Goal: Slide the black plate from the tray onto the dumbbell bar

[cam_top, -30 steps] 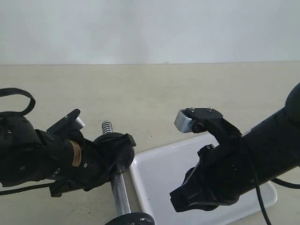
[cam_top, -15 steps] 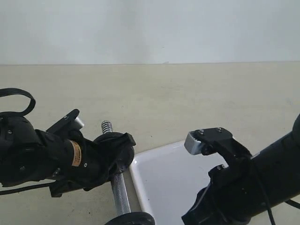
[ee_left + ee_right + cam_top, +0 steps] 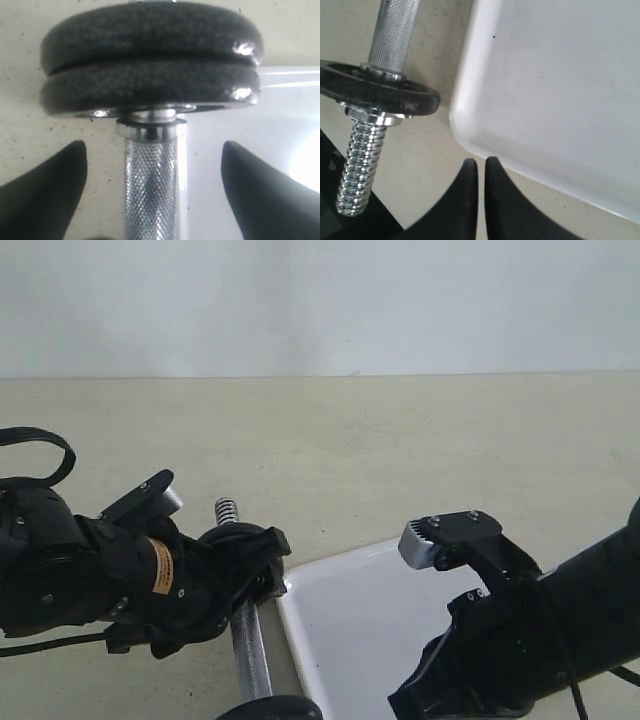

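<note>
My left end effector (image 3: pixel 152 150) stands wide, a finger either side of the dumbbell bar (image 3: pixel 150 195), gripping nothing; the bar's long axis runs straight ahead to the black plates (image 3: pixel 150 65), which sit on the bar beside the tray (image 3: pixel 560 75), not in it; my left arm seems nearer. My right end effector (image 3: pixel 481 165) is pinched shut, empty, by the tray's corner; the plates show two stacked rims, so there are two discs.
</note>
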You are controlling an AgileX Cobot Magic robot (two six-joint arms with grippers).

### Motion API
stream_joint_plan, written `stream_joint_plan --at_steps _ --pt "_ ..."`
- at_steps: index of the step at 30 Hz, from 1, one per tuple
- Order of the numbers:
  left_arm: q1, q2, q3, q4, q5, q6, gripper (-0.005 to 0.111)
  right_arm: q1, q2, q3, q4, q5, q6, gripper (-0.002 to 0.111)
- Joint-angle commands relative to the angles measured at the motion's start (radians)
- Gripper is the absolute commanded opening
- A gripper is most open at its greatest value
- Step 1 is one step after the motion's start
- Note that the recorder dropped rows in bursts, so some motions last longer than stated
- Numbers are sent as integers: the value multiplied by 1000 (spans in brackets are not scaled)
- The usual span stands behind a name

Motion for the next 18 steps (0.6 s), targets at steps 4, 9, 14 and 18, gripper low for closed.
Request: stream_joint_plan --at_steps 4,9,14,18 --pt "2 0 -4 2 -9 8 72 0 -6 6 8 -10 -10 1" --pt "2 0 -4 2 -9 8 72 0 -6 6 8 -10 -10 1" --pt "2 0 -4 2 -9 8 72 0 -6 6 8 -12 -10 1" --pt "2 0 -4 2 -10 8 72 0 -6 6 8 -12 -10 1"
